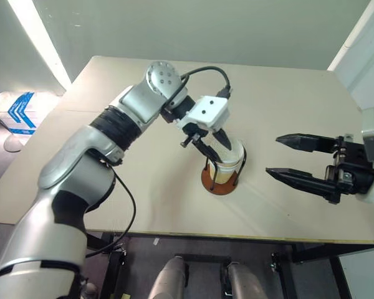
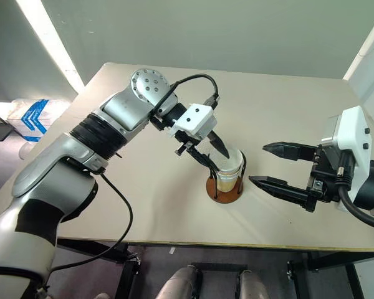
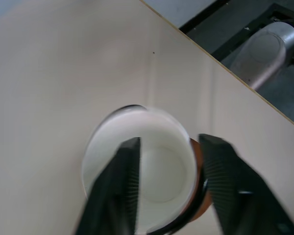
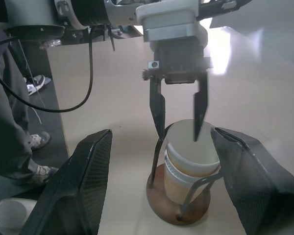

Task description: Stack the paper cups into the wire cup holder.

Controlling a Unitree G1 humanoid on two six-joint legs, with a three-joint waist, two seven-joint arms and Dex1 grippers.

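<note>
Your left gripper [image 4: 179,120] hangs just above the wire cup holder [image 4: 178,201], its two black fingers parted, one fingertip outside the rim of the top cup and the other over the white inside; neither finger presses the cup wall, so you are holding nothing with it. You have the tan-yellow tapered paper cups [image 4: 188,166] nested one in another and standing upright inside that holder, a round reddish-brown disc base with thin black wire loops rising beside the cups. It sits on the pale beige table [image 1: 112,81], toward the near edge and roughly midway across. Your right gripper [image 1: 287,157] waits level to the right of the holder, well apart from it, fingers spread wide and empty, pointing toward the cups.
</note>
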